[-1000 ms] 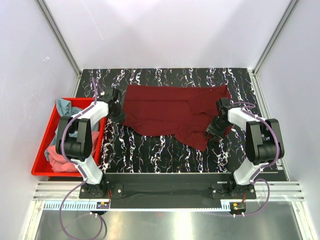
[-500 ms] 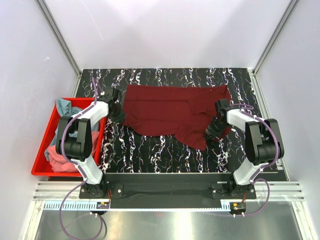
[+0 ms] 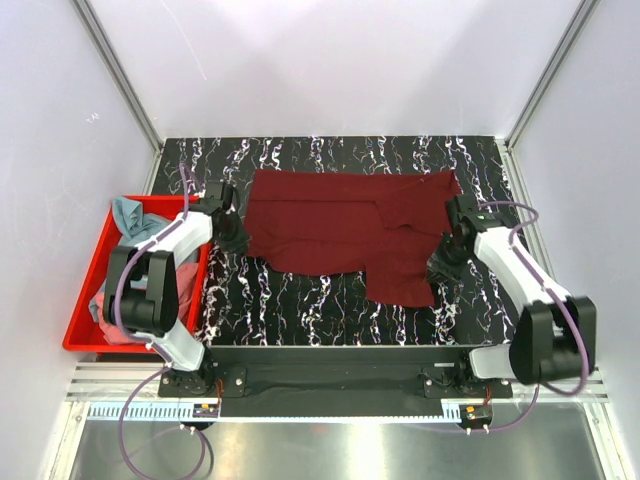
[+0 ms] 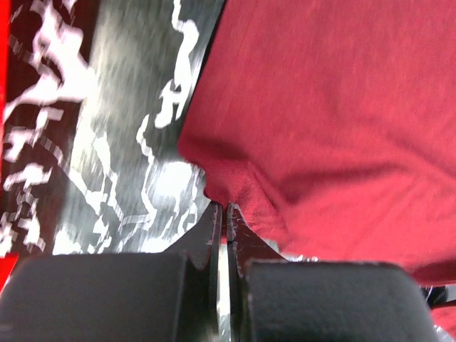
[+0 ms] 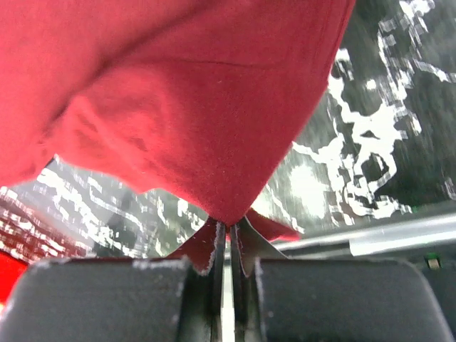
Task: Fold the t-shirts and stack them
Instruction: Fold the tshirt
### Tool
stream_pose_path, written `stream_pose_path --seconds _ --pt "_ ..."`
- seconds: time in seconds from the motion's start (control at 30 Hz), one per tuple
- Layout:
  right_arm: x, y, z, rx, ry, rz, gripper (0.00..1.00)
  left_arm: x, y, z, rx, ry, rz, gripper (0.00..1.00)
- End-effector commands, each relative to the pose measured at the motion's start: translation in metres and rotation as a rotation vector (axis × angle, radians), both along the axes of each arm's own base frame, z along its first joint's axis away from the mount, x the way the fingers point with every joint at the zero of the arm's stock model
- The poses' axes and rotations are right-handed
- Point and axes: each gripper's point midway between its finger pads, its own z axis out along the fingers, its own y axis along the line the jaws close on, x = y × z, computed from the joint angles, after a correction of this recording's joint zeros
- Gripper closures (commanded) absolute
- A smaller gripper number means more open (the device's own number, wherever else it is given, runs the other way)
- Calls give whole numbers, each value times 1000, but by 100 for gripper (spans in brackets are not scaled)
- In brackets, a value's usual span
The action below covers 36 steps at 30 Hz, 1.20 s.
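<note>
Barely begun — left gripper [image 4: 222, 208], right gripper [image 5: 229, 226] clamp the spread maroon shirt [image 3: 330, 225]; teal shirt [image 3: 128, 213], pink shirt [image 3: 115, 305] lie in bin [image 3: 85, 318].

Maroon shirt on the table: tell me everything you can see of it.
The maroon shirt is plain, soft, cotton-looking cloth, spread mostly flat across the far half of the black marbled table. It lies in overlapping, creased layers, and one flap reaches nearer on its right side. The left gripper is shut on a bunched bit of its left edge. The right gripper is shut on a corner at its right edge, where the cloth is drawn to a point.
</note>
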Motion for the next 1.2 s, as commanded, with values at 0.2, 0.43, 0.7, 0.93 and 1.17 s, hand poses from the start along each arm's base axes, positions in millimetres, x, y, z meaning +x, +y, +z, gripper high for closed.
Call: stream_pose_path --seconds 0.2,0.43,0.7,0.93,1.17 --pt "-57 -5 31 16 -16 -49 100 -36 9 29 3 -76 13 100" --pt "-78 -14 33 -13 -40 -100 100 -63 22 28 44 -81 62 100" --pt "-81 -18 29 -31 -25 -106 100 -69 29 19 78 -43 77 100" --pt "-61 -26 36 -27 -49 -117 100 -52 31 37 97 -101 58 100" --pt "5 -36 62 -39 -127 -77 100 -4 25 64 103 -157 25 100"
